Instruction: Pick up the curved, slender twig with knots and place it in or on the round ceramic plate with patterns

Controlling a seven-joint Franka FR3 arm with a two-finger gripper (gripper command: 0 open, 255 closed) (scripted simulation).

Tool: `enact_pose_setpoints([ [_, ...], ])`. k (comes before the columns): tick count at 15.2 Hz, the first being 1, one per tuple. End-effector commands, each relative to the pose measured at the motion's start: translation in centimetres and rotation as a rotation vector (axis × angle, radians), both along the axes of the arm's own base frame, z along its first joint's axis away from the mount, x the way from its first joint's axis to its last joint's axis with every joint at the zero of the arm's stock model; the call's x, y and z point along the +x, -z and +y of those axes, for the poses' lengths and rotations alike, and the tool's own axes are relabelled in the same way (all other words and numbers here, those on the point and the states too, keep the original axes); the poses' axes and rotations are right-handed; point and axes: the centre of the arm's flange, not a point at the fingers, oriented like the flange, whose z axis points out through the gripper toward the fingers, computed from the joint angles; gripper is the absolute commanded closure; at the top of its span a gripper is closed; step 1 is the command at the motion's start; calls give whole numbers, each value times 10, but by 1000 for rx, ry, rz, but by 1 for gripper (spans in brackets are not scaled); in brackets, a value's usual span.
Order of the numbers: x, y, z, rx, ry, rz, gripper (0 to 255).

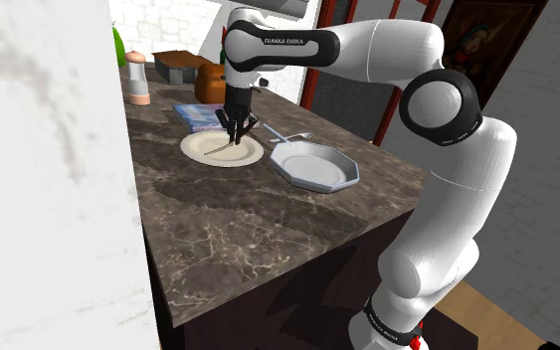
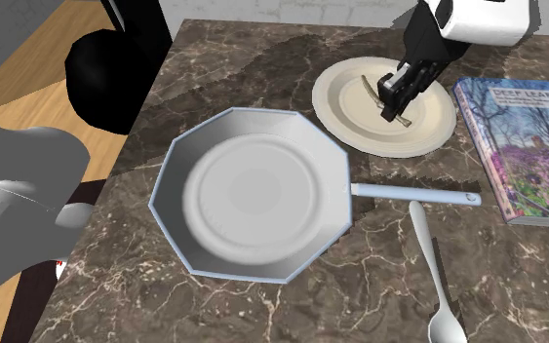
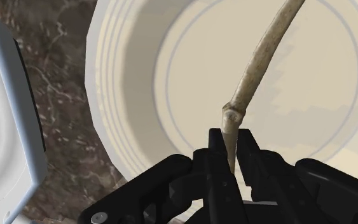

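The gripper (image 3: 233, 139) is shut tight on the twig (image 3: 255, 75) and pinches it near one end, just under a knot. The twig is over the plate (image 3: 123, 89), and the rest of it curves away across the plate's pale middle. So I think this is the putting-down step: the twig is where it should go, but it is not let go yet. The next move needs the fingers to open slowly, low over the plate. Then the hand should lift straight up so it does not drag the twig off. The wrist view shows the pinch up close, but I cannot tell there if the twig touches the plate. The second exterior view shows the twig sitting low over the plate. It also shows the whole pan (image 2: 179, 161) just beside the plate, with a spoon (image 2: 428, 263) and a book (image 2: 530, 146) near.
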Motion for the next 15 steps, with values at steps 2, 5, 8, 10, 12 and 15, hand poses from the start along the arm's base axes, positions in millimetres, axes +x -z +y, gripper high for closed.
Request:
enact_pose_setpoints([
  [2, 0, 0, 0, 0, 0, 0, 255],
  [5, 0, 0, 0, 0, 0, 0, 0],
  [8, 0, 0, 0, 0, 0, 0, 0],
  [10, 1, -26, 0, 0, 0, 0, 0],
  [12, 1, -50, -1, 0, 0, 0, 0],
  [15, 1, -50, -1, 0, 0, 0, 0],
])
